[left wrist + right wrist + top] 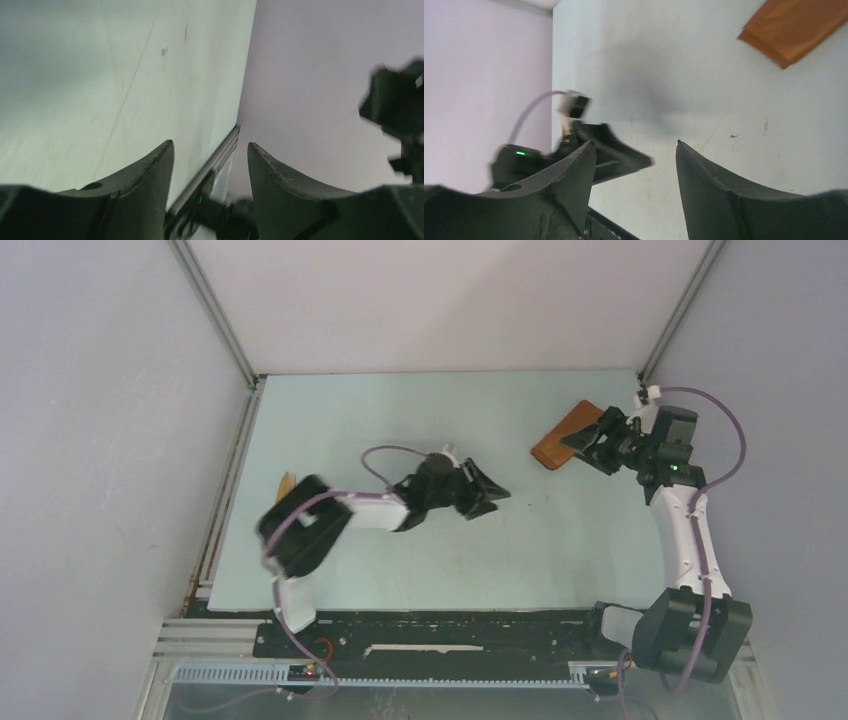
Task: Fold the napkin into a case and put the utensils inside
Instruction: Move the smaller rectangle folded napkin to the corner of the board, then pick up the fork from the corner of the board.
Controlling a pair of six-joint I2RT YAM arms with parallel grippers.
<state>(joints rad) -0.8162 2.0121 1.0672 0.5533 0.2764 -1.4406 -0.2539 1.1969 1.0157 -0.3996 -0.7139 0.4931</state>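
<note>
Case (pixel 563 436) lies flat, far right on table (pixel 400 420); right gripper (pixel 588 450) near it, fingers apart, empty; left gripper (pixel 492 498) mid-table, fingers apart, empty

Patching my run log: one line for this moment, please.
left end effector: open, empty, centre | right end effector: open, empty, near napkin | napkin: folded, far right

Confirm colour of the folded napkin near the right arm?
Plain rust-orange, no pattern. The folded napkin shows best in the top external view.
</note>
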